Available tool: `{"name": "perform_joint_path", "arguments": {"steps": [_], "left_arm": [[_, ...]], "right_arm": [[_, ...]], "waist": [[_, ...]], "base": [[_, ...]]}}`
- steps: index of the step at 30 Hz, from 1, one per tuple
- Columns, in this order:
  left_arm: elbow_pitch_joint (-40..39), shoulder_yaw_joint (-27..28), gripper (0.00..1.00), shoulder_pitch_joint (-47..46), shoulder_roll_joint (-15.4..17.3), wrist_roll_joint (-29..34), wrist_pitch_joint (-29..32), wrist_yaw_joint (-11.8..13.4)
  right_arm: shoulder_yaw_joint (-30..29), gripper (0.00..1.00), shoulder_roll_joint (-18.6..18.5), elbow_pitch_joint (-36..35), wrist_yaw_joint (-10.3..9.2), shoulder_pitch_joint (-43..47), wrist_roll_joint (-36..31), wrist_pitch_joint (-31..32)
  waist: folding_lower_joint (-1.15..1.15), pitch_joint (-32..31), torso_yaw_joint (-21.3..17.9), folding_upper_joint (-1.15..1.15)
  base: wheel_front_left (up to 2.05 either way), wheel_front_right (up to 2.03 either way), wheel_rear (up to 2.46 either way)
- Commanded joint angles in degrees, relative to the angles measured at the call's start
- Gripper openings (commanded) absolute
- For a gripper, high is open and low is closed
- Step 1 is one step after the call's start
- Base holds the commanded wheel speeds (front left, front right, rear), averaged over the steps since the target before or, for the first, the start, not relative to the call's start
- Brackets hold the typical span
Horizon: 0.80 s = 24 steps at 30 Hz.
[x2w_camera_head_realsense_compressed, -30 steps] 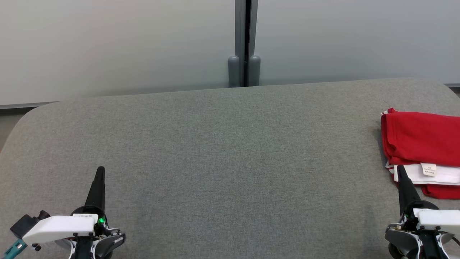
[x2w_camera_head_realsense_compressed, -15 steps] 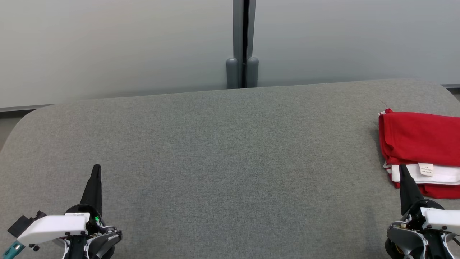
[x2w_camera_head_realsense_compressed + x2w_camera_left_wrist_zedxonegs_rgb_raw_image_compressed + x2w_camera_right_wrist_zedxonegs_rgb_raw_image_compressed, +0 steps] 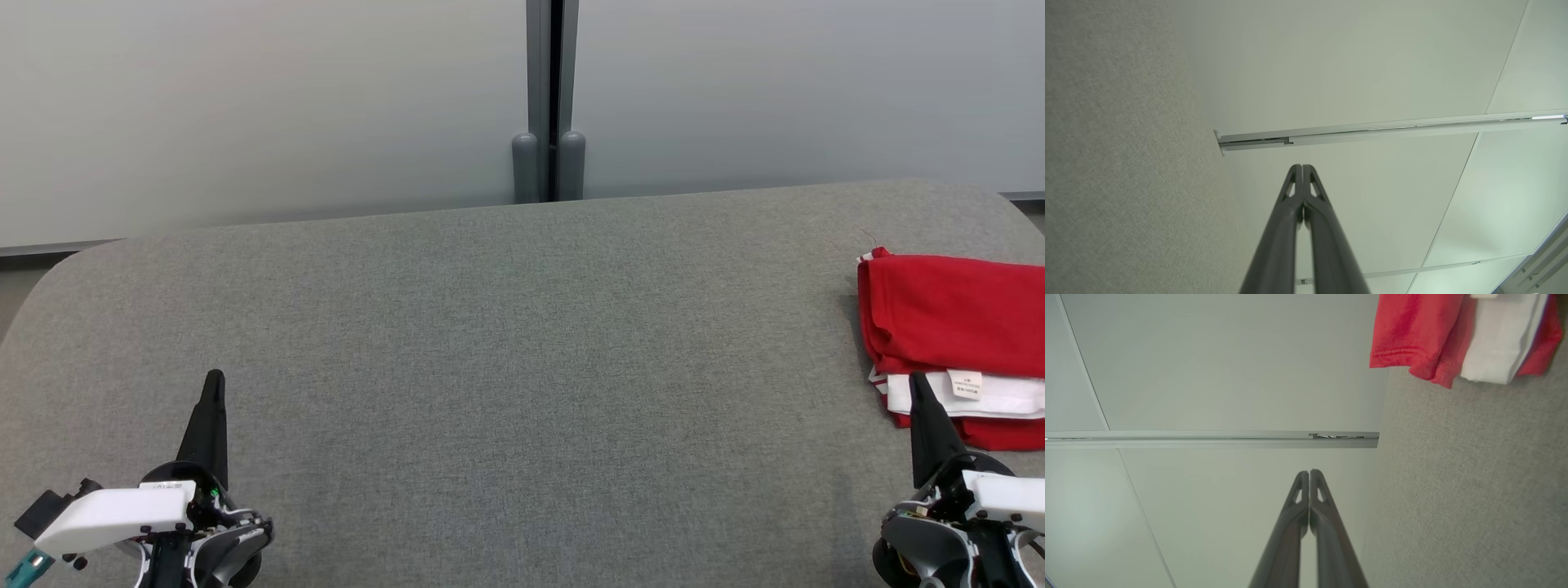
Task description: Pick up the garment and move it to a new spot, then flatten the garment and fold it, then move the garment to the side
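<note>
**Grey bench with the folded garment at its right edge**

Grey woven fabric covers the bench from the near edge of my head view to its rounded far corners. Nearest to me, at the lower left, the left end effector points away from me over the bench. Its two dark fingers are pressed together into a single point, with nothing between them. My left wrist view confirms it: the fingers meet along their length and grip nothing.

At the lower right, the right end effector is posed the same way, fingers fully closed and empty. On the head view its tip overlaps the near left corner of the garment. The right wrist view shows the closed tip apart from the cloth, which lies off to one side on the grey fabric.

Just beyond that tip, the garment rests on the bench as a folded red stack. A white layer carrying a small white label shows along its near side. Part of the stack runs out of frame on the right.

Farthest back, pale wall panels rise behind the bench, split by a grey upright post.
</note>
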Motion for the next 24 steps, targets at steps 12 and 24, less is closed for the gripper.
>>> {"name": "perform_joint_path", "arguments": {"steps": [12, 24], "left_arm": [[0.08, 0.44, 0.0, -0.64, 0.15, 0.22, 0.28, -0.29], [0.08, 0.59, 0.0, -0.66, 0.05, 0.37, 0.4, -0.29]], "right_arm": [[-0.08, 0.0, -0.03, -0.2, 0.02, -0.51, 0.09, 0.27], [-0.14, 0.0, 0.0, -0.19, 0.02, -0.52, 0.03, 0.3]], "waist": [[0.0, 0.0, 0.0, 0.0], [0.0, 0.0, 0.0, 0.0]], "base": [[0.0, 0.0, 0.0], [0.0, 0.0, 0.0]]}}
